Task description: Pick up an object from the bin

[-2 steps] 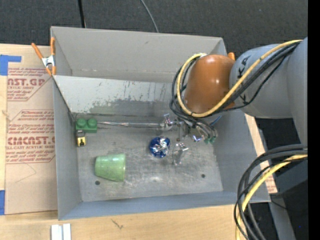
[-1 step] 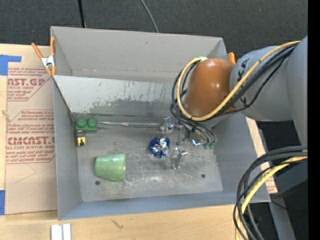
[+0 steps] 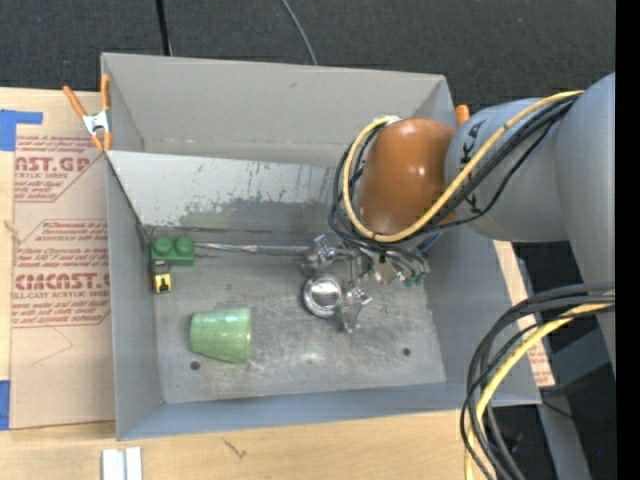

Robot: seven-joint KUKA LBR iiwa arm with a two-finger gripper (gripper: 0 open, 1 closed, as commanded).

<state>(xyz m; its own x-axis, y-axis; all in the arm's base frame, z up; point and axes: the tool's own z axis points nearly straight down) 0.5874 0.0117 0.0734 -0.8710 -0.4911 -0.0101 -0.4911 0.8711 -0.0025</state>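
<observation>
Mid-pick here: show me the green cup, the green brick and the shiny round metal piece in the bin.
green cup [image 3: 222,334], camera view, on its side wall.
green brick [image 3: 172,251], camera view, on its top face.
shiny round metal piece [image 3: 322,295], camera view, on its bright centre.

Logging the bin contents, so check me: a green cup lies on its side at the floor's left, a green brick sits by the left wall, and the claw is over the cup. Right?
Not quite. In the camera view the claw is over the shiny round metal thing at mid-floor, not the green cup. The rest, cup and green brick, is right.
</observation>
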